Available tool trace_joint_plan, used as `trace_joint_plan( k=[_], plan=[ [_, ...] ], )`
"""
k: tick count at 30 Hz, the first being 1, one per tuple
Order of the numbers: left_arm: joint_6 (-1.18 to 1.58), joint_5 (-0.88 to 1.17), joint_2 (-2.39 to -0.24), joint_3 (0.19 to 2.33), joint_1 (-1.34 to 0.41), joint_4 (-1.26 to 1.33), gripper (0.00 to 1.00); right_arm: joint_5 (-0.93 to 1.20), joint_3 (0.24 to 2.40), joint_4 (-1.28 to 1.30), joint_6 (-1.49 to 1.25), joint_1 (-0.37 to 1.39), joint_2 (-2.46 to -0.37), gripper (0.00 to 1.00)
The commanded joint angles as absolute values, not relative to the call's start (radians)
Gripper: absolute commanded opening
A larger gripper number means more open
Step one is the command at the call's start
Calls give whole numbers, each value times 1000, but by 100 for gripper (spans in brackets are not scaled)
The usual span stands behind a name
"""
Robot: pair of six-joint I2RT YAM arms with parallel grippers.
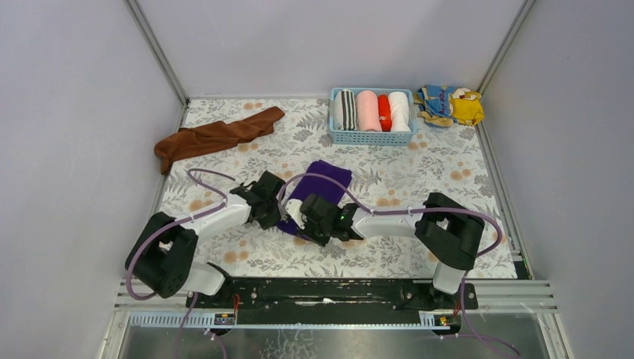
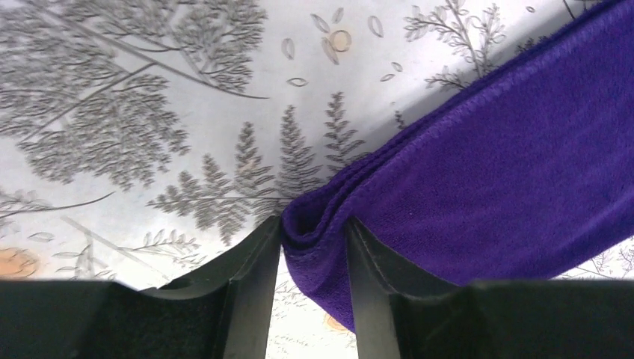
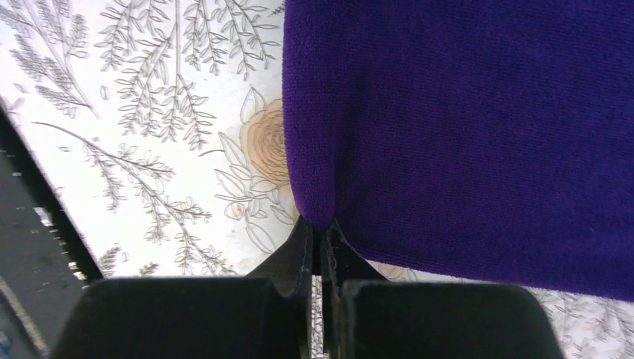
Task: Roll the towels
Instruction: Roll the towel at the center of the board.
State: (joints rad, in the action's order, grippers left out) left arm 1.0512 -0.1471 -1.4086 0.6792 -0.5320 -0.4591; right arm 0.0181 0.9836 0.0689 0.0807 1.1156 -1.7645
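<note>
Tabletop (image 1: 419, 179): flowered, carries both towels.
Rust-brown towel (image 1: 217, 137): bunched at far left, long axis slanting from near-left to far-right.
Purple towel (image 1: 323, 183): folded, centre, long axis pointing away, leaning right.
My left tool (image 2: 314, 228): clenched on its folded near edge.
My right tool (image 3: 320, 235): pinched tight on its near corner.

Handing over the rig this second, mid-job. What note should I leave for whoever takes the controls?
Left gripper: shut on the folded near-left edge of the purple towel.
Right gripper: shut on the same towel's near corner.
The purple towel lies flat at mid-table, folded in layers, not yet rolled.
The brown towel is bunched at far left, untouched.
Done: both grippers hold the near end of the purple towel.
Left to do: roll it, then straighten and roll the brown towel.
A basket of rolled towels stands at the back.
</note>
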Motion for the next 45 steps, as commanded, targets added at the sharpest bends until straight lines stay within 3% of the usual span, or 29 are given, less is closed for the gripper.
trace_joint_plan(
  k=[1,5,9,17,25,34,41,45],
  plan=[
    [1026,-214,-1337,700,-506,-578,41,272,961,39,-32,1057,-1736,0],
    [1029,-203,-1223,693,-499,-598,59,468,937,-34,-123,974,-1740,0],
    [1033,-172,-1146,672,-496,-615,66,638,903,-143,-233,906,-1762,1],
    [1042,-76,-1158,608,-496,-545,67,825,784,-447,-486,808,-1825,1],
    [1042,-67,-1235,617,-497,-498,65,835,753,-506,-568,780,-1892,3],
    [1059,-65,-1335,637,-500,-451,52,796,741,-500,-579,781,-1906,3],
    [1050,-118,-1407,687,-478,-471,28,788,719,-509,-587,781,-1903,4],
    [1016,-122,-1426,704,-438,-486,26,782,713,-511,-598,781,-1901,4]
  ],
)
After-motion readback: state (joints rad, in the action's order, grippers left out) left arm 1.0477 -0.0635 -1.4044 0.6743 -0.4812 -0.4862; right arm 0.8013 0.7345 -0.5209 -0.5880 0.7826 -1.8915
